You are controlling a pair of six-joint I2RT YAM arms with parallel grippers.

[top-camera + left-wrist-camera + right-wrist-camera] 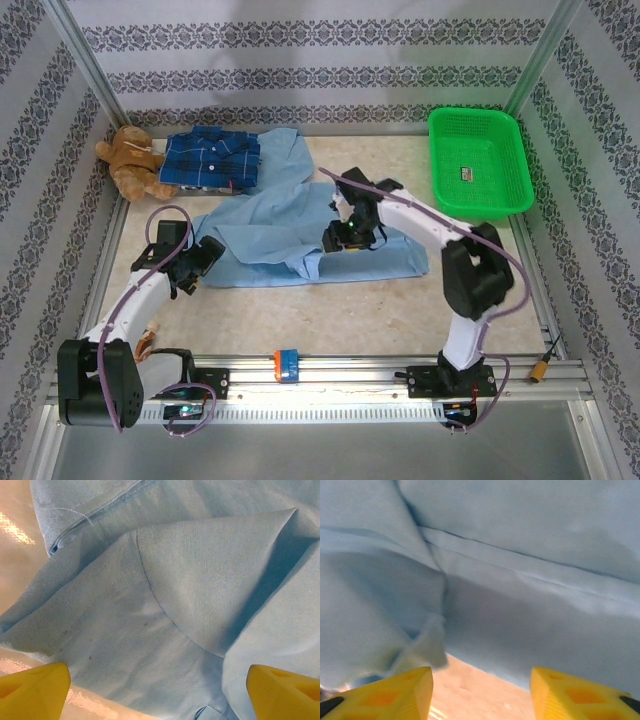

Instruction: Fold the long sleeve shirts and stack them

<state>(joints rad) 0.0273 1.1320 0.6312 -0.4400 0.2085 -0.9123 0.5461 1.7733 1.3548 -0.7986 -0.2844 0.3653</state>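
Observation:
The light blue shirt (270,225) lies spread and rumpled across the middle of the table. The dark blue plaid shirt (212,160) rests folded at the back left, partly on the light blue one. My left gripper (205,257) hovers at the light blue shirt's left edge. In the left wrist view it (160,695) is open wide, with creased blue cloth (200,580) below and its yellow fingertips (32,692) empty. My right gripper (340,238) is over the shirt's middle. It (481,692) stands open above a fold edge of blue cloth (520,545) and bare table, holding nothing.
A brown teddy bear (130,162) sits at the back left beside the plaid shirt. A green basket (478,160) stands at the back right. A small blue and orange block (286,362) sits on the front rail. Patterned walls enclose the table.

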